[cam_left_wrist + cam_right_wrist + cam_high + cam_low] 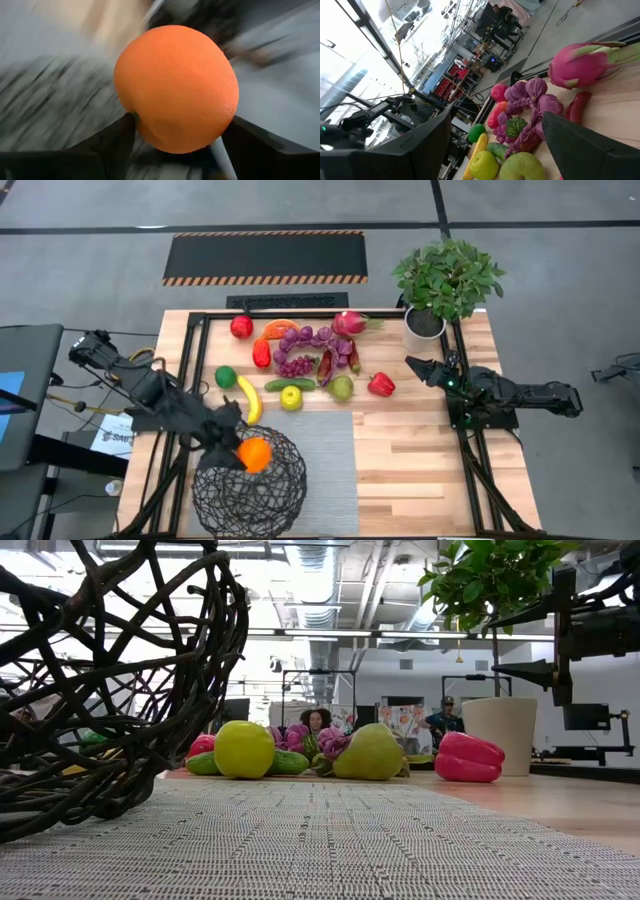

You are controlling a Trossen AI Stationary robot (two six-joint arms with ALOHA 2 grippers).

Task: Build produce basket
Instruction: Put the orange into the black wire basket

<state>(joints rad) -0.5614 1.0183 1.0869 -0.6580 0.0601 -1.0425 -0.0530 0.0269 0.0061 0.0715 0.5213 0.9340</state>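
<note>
An orange (255, 453) hangs over the far part of the black wire basket (250, 490), with my left gripper (238, 442) shut on it. The basket stands on a grey mat (325, 460) near the table's front left. The rest of the produce lies on the wood beyond it: a banana (249, 398), a lime (226, 376), a cucumber (290, 384), a yellow-green apple (291, 397), a pear (342, 388), a red pepper (381, 384), purple grapes (305, 350), a dragonfruit (350, 323) and a red apple (241, 327). At the right, my right gripper (412, 364) waits open, above the table. My left gripper pinches the orange between its two fingers (117, 142), one on each of two opposite sides (135, 120). The fingers slant down from the table's left toward the basket. The orange is lifted clear, over the basket's opening.
A leafy plant in a white pot (424, 328) stands at the far right corner, just beyond my right gripper. Black frame rails (300, 313) run along the table's far and side edges. Bare wood (420, 470) lies right of the mat.
</note>
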